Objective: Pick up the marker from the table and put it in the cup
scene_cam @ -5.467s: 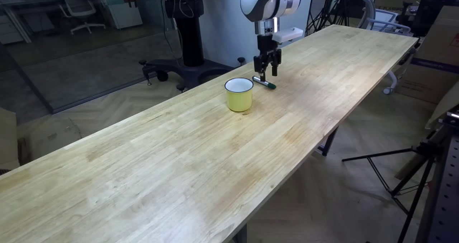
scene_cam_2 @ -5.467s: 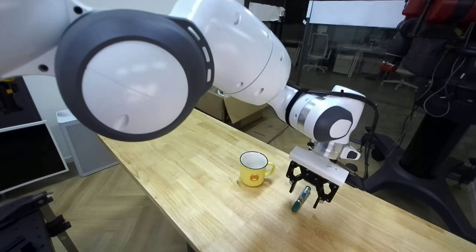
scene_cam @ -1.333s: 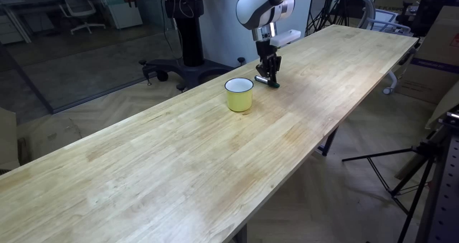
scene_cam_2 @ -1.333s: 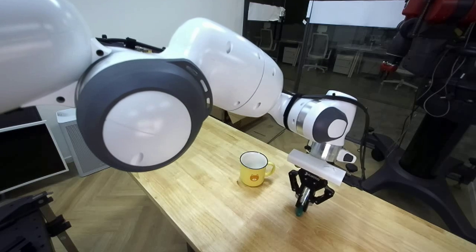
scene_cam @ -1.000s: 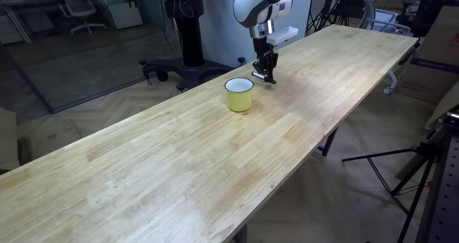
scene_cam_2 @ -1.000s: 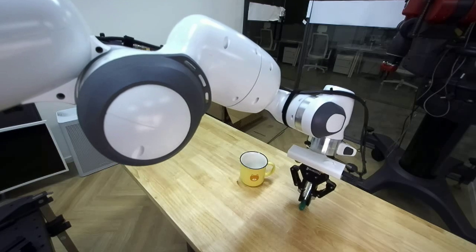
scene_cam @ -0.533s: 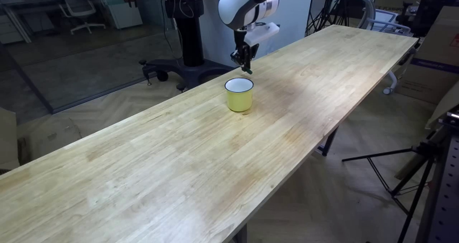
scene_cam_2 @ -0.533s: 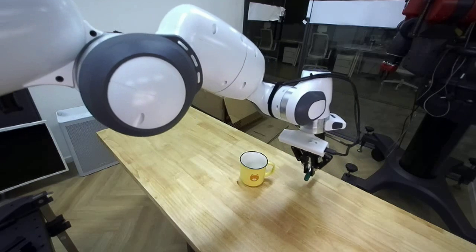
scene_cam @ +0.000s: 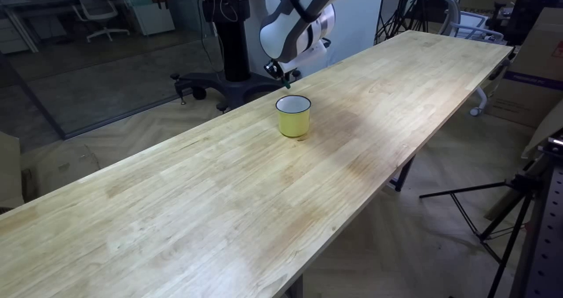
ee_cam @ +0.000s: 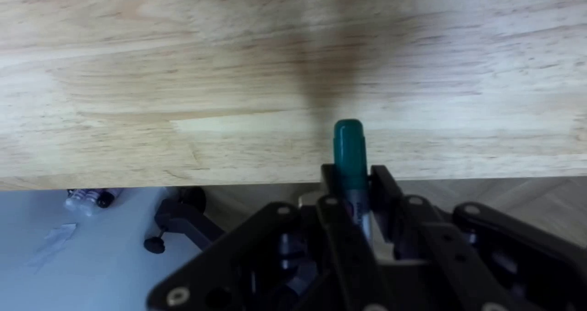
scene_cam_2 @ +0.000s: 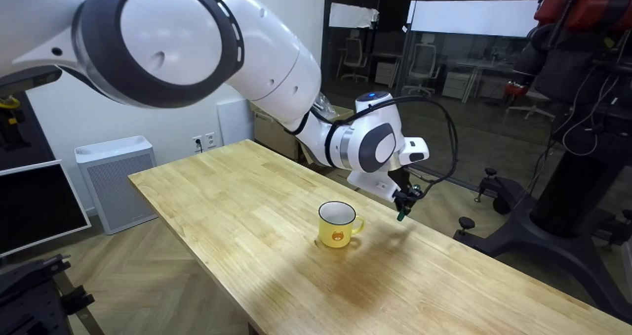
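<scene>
The marker [ee_cam: 350, 152] has a teal-green cap and a pale printed barrel. My gripper [ee_cam: 354, 175] is shut on it, one finger on each side, with the cap poking out past the fingertips. In an exterior view only the green end of the marker [scene_cam_2: 401, 215] shows below the tilted gripper [scene_cam_2: 404, 205], above the table's long edge. The yellow cup [scene_cam: 294, 124] stands upright on the light wood table [scene_cam: 228, 188], and its handle [scene_cam_2: 359, 224] points toward the gripper. Inside the cup it looks white. The wrist view does not include the cup.
Beyond the table's long edge is a dark wheeled stand base [scene_cam_2: 523, 226]. A black cable [scene_cam_2: 447, 127] loops off the arm near the wrist. An air purifier [scene_cam_2: 118, 182] stands on the floor past the table's end, and a tripod [scene_cam: 506, 210] is on the opposite side.
The marker lay on the table under the open gripper; the jaws then closed on it. Over the last second the gripper lifted it, shifted toward the long edge and cup side, and tilted.
</scene>
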